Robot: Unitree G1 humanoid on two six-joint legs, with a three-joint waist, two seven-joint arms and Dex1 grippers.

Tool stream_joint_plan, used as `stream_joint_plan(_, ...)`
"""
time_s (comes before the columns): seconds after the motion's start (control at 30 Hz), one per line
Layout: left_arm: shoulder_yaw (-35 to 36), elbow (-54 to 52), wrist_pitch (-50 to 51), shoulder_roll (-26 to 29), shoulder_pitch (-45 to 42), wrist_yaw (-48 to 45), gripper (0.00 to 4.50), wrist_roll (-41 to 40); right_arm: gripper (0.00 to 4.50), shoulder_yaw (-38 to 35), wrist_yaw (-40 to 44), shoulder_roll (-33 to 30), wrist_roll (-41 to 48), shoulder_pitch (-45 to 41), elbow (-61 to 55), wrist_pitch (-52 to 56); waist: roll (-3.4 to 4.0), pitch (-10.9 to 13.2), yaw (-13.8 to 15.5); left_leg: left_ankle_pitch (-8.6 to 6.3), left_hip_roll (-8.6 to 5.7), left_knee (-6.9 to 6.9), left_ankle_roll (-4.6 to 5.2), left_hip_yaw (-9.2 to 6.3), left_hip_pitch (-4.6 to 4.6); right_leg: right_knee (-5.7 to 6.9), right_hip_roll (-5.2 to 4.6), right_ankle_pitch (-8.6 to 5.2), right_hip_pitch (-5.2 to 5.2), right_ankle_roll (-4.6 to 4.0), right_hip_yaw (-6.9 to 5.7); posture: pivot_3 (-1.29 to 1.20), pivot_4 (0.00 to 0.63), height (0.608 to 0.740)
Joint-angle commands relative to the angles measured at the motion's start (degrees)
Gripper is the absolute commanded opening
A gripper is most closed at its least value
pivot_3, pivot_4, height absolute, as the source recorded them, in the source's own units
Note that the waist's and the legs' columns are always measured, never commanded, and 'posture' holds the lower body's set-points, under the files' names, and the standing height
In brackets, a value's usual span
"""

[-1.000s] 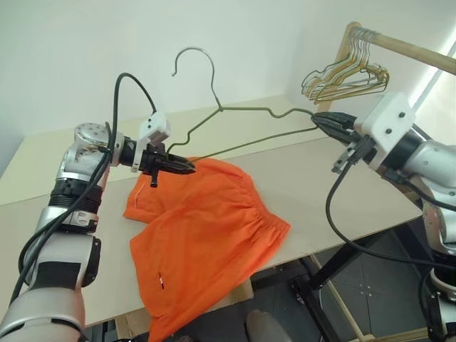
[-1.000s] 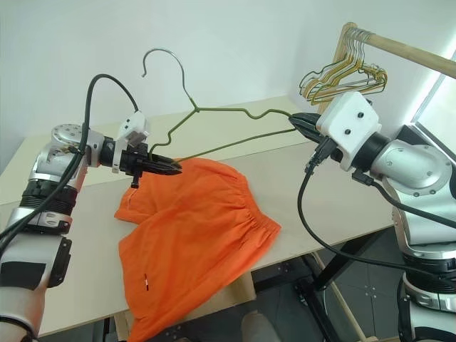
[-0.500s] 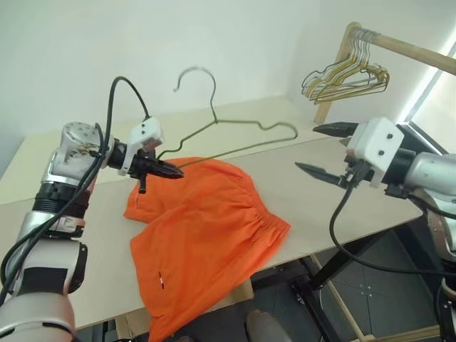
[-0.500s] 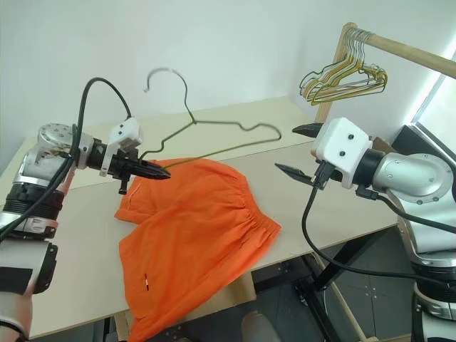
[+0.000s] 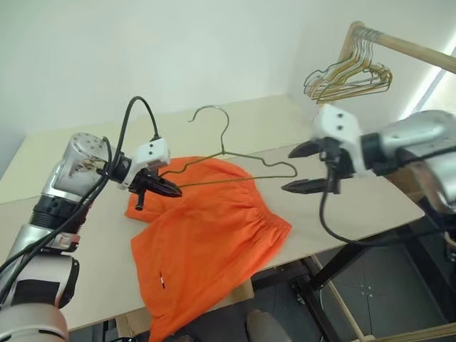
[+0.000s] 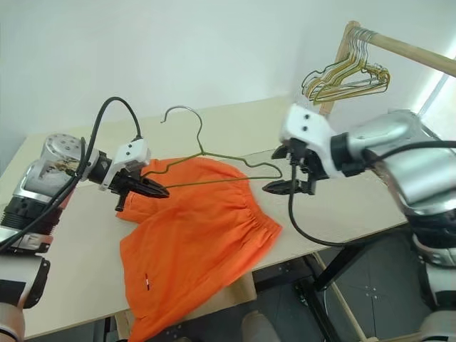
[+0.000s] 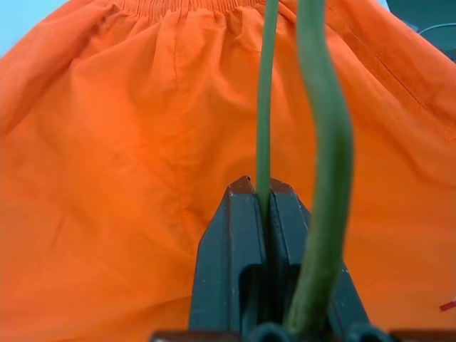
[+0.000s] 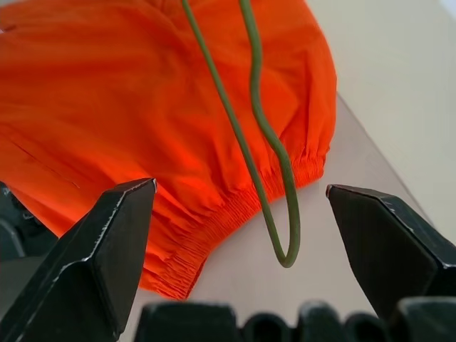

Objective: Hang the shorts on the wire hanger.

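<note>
Here the left gripper [image 5: 173,191] is clamped tight on one end of the wire hanger [image 5: 235,158], holding it just above the orange shorts [image 5: 206,228], which lie spread on the table [image 5: 356,192] with one leg drooping over the front edge. The hanger stretches from that gripper toward three o'clock, hook up at twelve. Its free end hangs just between the fingertips of the right gripper [image 5: 303,168], which gape wide, not yet closed on it, over the shorts' waistband edge.
</note>
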Motion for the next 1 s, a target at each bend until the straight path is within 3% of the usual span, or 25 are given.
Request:
stream_joint_plan(0.03, 1.46, -2.43, 1.03, 0.95, 0.23, 0.48, 0.0, -1.21, 4.46, 3.47, 0.74, 2.38, -4.32, -4.03, 4.26, -0.86, 0.0, 0.0, 0.09, 0.02, -0.03, 0.03, 0.02, 0.0, -0.16, 0.15, -0.03, 0.0, -0.18, 0.0, 0.01, -0.27, 0.0, 0.74)
stream_joint_plan(0.23, 1.54, -3.6, 1.58, 1.54, 0.77, 0.59, 0.0, -1.96, 4.46, 7.73, 4.06, 6.24, -8.05, -7.27, 8.79, -2.37, 0.0, 0.0, 0.2, 0.09, -0.12, 0.06, 0.01, 0.0, -0.42, 0.3, -0.06, 0.0, -0.54, 0.0, 0.02, -0.26, 0.0, 0.74)
stream_joint_plan(0.33, 1.48, -4.17, 1.84, 1.75, 1.01, 0.5, 0.0, -2.21, 3.92, 9.43, 5.06, 8.26, -10.54, -8.2, 11.49, -4.7, 0.0, 0.0, 0.17, 0.12, -0.13, 0.07, -0.01, 0.0, -0.44, 0.32, -0.05, 0.0, -0.56, 0.0, 0.01, -0.26, 0.0, 0.74)
stream_joint_plan(0.67, 0.34, -5.01, 1.05, 2.11, 1.16, -0.76, 0.0, -1.92, 0.56, 12.21, 11.03, 10.96, -15.67, -11.17, 15.24, -10.74, 0.01, -0.01, -0.4, 0.19, -0.2, 0.07, -0.04, -0.01, -0.52, 0.46, -0.06, 0.0, -0.75, 0.0, 0.01, -0.26, 0.0, 0.74)
stream_joint_plan(0.73, 0.12, -5.26, 0.76, 2.1, 1.39, -1.01, 0.0, -1.89, 0.08, 12.15, 12.13, 11.08, -16.05, -11.1, 14.62, -11.18, 0.01, -0.01, -0.46, 0.19, -0.2, 0.07, -0.04, -0.01, -0.54, 0.49, -0.05, 0.0, -0.79, 0.0, 0.01, -0.27, 0.0, 0.74)
stream_joint_plan(0.9, 0.22, -4.32, -1.49, 1.13, 1.15, 0.55, 0.0, -1.27, 0.03, 11.07, 13.97, 10.73, -15.59, -9.17, 11.7, -10.99, 0.01, -0.01, -0.47, 0.2, -0.21, 0.07, -0.05, -0.01, -0.54, 0.67, -0.06, 0.0, -0.84, 0.0, 0.0, -0.27, 0.0, 0.74)
stream_joint_plan(1.0, 1.73, -3.02, -2.94, 1.15, 1.24, -0.84, 0.8, -3.18, 0.0, 9.5, 14.37, 9.78, -14.38, -6.94, 9.11, -9.16, 0.0, -0.02, -0.47, 0.2, -0.21, 0.07, -0.05, -0.01, -0.54, 0.68, -0.07, 0.0, -0.84, 0.0, -0.01, -0.27, 0.0, 0.74)
